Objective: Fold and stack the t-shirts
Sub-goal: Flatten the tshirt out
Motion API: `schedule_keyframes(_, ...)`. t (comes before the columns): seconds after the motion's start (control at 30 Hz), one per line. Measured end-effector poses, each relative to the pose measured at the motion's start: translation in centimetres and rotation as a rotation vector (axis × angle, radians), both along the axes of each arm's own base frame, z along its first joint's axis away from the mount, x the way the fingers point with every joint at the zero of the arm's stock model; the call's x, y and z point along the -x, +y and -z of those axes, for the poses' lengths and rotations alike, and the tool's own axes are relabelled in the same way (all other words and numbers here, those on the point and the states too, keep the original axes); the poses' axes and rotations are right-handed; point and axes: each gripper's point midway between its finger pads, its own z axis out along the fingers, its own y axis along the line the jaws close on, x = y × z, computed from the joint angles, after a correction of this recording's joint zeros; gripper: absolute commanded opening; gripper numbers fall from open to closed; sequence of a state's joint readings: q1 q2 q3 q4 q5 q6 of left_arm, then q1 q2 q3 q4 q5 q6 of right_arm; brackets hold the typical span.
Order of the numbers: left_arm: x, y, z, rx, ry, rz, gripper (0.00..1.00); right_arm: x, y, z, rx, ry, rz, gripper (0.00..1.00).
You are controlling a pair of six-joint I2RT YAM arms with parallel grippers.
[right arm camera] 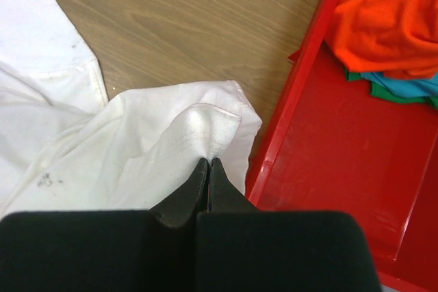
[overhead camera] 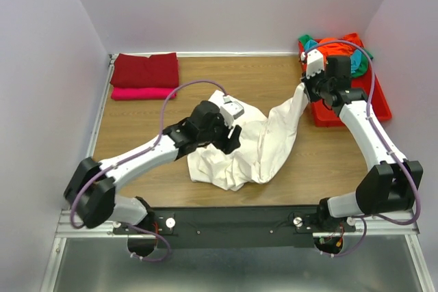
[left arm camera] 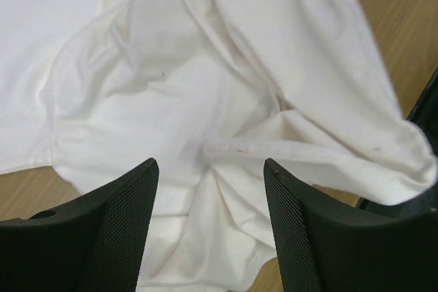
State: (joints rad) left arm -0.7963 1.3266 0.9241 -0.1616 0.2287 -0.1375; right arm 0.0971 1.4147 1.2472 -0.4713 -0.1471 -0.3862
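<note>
Cream-white t-shirt (overhead camera: 260, 145), crumpled, creased, faintly spotted

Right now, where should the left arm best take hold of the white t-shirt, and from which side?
Probably the raised hemmed fold of the white t-shirt, coming in at a slant from the left. It stands as a ridge just below the open left gripper, so the jaws can straddle it; the flatter cloth around offers no edge.

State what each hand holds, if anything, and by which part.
The right hand pinches the large cream-white cloth t-shirt by a hemmed corner beside the red plastic tray. The left hand stands open over that shirt, holding nothing.
</note>
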Motion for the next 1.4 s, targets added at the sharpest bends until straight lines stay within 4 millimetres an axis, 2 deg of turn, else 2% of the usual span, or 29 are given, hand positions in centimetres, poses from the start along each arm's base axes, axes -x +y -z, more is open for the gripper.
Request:
schedule_keyframes(0.1, 0.3, 0.0, 4.0, -0.104, 0.079, 0.061, 0.71, 0.1, 0.0, 0.2, 0.000, 0.003, 0.000, 0.01)
schedule_keyframes(0.2, 0.1, -0.2, 5.9, -0.191, 0.090, 0.137, 0.73, 0.1, 0.0, 0.2, 0.000, 0.005, -0.001, 0.01)
schedule_keyframes(0.4, -1.7, 0.8, 4.7, -0.307, -0.156, 0.280, 0.75, 0.1, 0.1, 0.2, -0.003, 0.003, -0.004, 0.01)
schedule_keyframes(0.5, -1.6, 1.7, 4.3, -0.356, -0.296, 0.392, 0.75, 0.0, 0.2, 0.2, -0.007, 0.003, -0.009, 0.01)
schedule_keyframes(0.6, -0.6, 2.0, 4.7, -0.377, -0.386, 0.530, 0.72, 0.0, 0.3, 0.2, -0.013, 0.003, -0.015, 0.01)
schedule_keyframes(0.83, 0.1, 0.6, 6.8, -0.392, -0.433, 0.736, 0.71, 0.0, 0.2, 0.4, -0.018, 0.008, -0.017, 0.01)
schedule_keyframes(1.0, 0.5, 0.2, 8.6, -0.407, -0.417, 0.801, 0.70, -0.1, 0.2, 0.4, -0.025, 0.008, -0.019, 0.01)
schedule_keyframes(1.13, 0.8, -0.7, 9.1, -0.397, -0.418, 0.841, 0.68, 0.0, 0.2, 0.4, -0.028, 0.009, -0.022, 0.01)
schedule_keyframes(1.27, 1.0, -1.9, 9.4, -0.383, -0.417, 0.873, 0.62, 0.0, 0.3, 0.5, -0.031, 0.011, -0.025, 0.01)
schedule_keyframes(1.33, 1.0, -2.5, 9.7, -0.373, -0.414, 0.886, 0.51, 0.1, 0.2, 0.6, -0.032, 0.014, -0.024, 0.01)
schedule_keyframes(1.37, 1.1, -2.7, 9.8, -0.370, -0.411, 0.893, 0.43, 0.1, 0.2, 0.6, -0.032, 0.015, -0.024, 0.01)
schedule_keyframes(1.4, 1.2, -2.9, 10.0, -0.366, -0.405, 0.900, 0.14, 0.1, 0.2, 0.7, -0.032, 0.016, -0.023, 0.01)
